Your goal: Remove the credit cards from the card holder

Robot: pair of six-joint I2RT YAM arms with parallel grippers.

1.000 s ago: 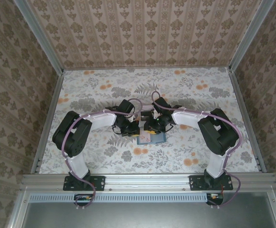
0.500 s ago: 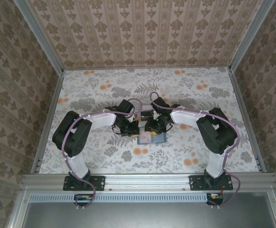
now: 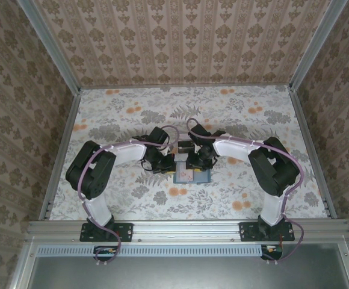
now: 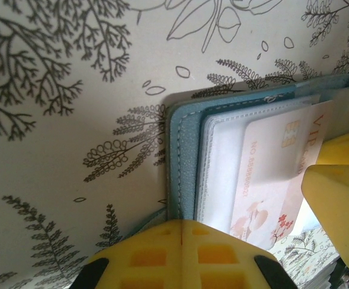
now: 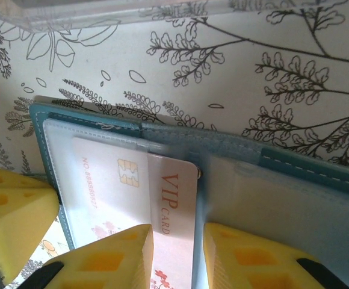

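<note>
Card between jaws of right gripper

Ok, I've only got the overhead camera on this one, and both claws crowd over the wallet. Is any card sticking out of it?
Observer: Yes. In the right wrist view, a pale card marked VIP sticks partway out of a clear pocket in the open teal wallet.
Operator: Is the right claw on it?
Observer: The right claw has a finger on each side of the card's bare strip. I can't confirm a firm pinch.
Operator: And the left one?
Observer: In its own camera, the left claw is closed right at the wallet's outer edge.
</note>
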